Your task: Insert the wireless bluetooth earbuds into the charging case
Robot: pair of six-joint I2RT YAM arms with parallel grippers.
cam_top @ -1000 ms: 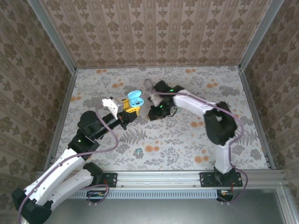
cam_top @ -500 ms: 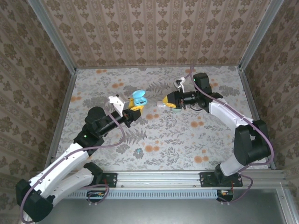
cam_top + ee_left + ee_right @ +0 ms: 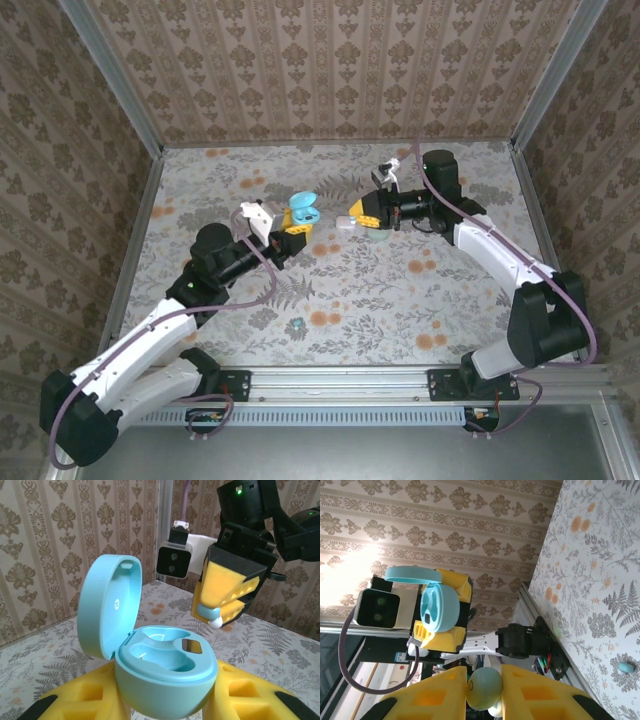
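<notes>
The left gripper (image 3: 293,224) has its jaws closed around a light-blue rounded plastic charging case (image 3: 165,672), lid hinged open and wells exposed. Facing it but apart, the right gripper (image 3: 484,682) pinches a small pale-teal plastic earbud (image 3: 212,617) at its nearly closed tips. This looks like the insertion approach. Next, the bud needs aligning over a well.

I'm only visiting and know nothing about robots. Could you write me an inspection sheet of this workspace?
Surface: floral table, flat.
Job's things: open teal charging case lifted; held earbud facing it; loose earbud lying on the table.
Clutter: small whitish object and pale-green round object on the table.
Grippers: left gripper shut on charging case; right gripper shut on held earbud, apart from the case.
Cables: purple cables run along both arms.
Surroundings: patterned walls, metal frame rail.
</notes>
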